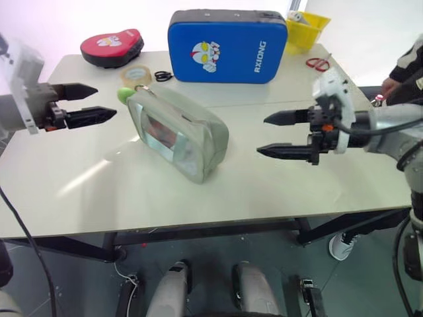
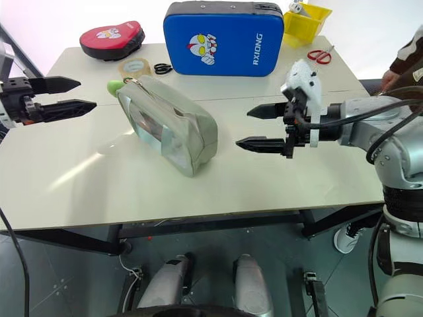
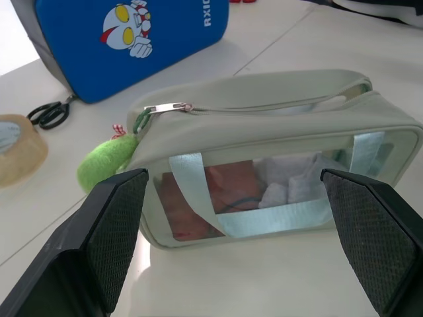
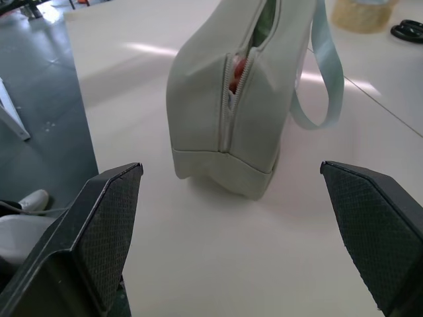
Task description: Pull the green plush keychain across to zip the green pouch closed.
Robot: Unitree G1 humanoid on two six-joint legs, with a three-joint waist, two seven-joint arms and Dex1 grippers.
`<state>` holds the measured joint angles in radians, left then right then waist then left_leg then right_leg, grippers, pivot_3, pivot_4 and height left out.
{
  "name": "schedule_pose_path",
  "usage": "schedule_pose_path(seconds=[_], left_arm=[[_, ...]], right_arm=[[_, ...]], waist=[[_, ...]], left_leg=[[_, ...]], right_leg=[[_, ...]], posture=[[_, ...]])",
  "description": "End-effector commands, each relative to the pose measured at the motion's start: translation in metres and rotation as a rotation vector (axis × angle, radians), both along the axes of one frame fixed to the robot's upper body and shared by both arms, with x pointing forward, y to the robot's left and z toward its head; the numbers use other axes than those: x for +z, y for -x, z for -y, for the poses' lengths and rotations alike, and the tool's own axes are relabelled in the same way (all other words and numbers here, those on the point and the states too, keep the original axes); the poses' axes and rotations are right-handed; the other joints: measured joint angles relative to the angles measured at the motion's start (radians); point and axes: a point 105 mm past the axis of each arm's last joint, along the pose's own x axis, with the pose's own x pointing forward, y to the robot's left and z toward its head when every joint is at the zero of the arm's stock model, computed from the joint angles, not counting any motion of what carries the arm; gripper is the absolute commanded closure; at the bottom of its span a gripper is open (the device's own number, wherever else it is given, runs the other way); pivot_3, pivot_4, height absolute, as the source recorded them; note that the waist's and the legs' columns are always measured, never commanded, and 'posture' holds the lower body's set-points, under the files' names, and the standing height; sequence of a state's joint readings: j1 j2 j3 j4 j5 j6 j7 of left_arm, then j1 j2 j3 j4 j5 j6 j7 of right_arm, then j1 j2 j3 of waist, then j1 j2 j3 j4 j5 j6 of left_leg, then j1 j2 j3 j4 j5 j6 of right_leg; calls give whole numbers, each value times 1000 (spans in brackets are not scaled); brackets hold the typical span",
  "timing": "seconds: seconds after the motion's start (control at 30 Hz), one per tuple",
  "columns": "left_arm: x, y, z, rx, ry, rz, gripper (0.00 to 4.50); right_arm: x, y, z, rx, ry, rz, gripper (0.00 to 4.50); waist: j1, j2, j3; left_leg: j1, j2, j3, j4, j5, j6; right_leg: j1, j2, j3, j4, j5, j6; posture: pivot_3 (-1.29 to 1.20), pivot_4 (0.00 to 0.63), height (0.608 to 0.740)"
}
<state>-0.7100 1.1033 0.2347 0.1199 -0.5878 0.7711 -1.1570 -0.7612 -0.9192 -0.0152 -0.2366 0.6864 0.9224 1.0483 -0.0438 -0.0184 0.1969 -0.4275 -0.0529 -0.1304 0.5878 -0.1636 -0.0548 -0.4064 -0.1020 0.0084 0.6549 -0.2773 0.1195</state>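
— Sage-green, boxy and made of fabric: is that the green pouch in the middle of the pale surface?

— Yes. It lies at an angle, one end toward the far left, the other toward the near right. Its clear plastic window, crossed by a pale green strap, shows red contents and something white.

— And the green plush keychain?

— A small fuzzy lime-green charm, hanging from the zipper pull at the pouch's far-left end and resting on the surface just beside the pouch. The right wrist view shows the zipper gaping at the near-right end, with red visible through the slit.

— Where are the claws?

— The left claw hovers left of the pouch, its two black fingers spread wide and empty, pointing right toward the keychain end. The right claw hovers right of the pouch, also spread wide and empty, pointing left. Neither touches the pouch.

— What else is on the surface?

— A large blue padded block with a cartoon figure stands at the far side. A red and black oval pad lies at the far left, a roll of tan tape and small black scissors sit beyond the keychain, and red-handled scissors and a yellow bin are at the far right. A person's hand shows at the right edge.
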Motion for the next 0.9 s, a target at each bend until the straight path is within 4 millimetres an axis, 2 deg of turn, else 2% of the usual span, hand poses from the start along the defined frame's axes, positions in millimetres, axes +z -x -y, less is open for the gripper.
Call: schedule_pose_path(seconds=[0.03,0.13,0.27,0.4,0.57,0.73,0.9], left_arm=[[6,6,-4,4,-31,34,41],[-1,5,-3,5,-51,21,41],[6,4,-4,9,-43,42,41],[4,5,0,-15,-63,42,41],[-1,10,12,-85,-108,33,41],[-6,14,23,-143,-147,25,41],[-5,12,29,-165,-168,39,41]], right_arm=[[15,-7,3,-43,-22,83,0],[13,-8,3,-35,-12,89,0],[16,-8,0,-36,-27,107,0],[17,-7,-14,-47,-46,111,0],[18,-5,-47,-79,-53,137,0],[29,5,-87,-31,-82,160,0],[19,11,-124,41,-87,128,0]], waist=[[0,0,0],[1,0,0],[1,0,0],[0,0,0],[-1,0,0],[0,0,0],[0,0,0]], left_leg=[[0,0,0,0,0,0],[0,0,1,-1,0,0],[0,0,1,-1,0,0],[0,0,1,-1,0,0],[0,0,1,-3,0,0],[0,1,1,-3,0,0],[0,0,1,-3,0,0]], right_leg=[[0,0,0,0,0,0],[-1,0,1,0,0,0],[-1,0,1,-1,0,0],[-1,0,1,-1,0,0],[-2,0,1,0,0,0],[-2,0,1,0,0,0],[-2,0,1,0,0,0]], posture=[[0,150,740],[0,150,740],[0,150,740],[0,150,740],[0,150,740],[0,150,740],[0,150,740]])
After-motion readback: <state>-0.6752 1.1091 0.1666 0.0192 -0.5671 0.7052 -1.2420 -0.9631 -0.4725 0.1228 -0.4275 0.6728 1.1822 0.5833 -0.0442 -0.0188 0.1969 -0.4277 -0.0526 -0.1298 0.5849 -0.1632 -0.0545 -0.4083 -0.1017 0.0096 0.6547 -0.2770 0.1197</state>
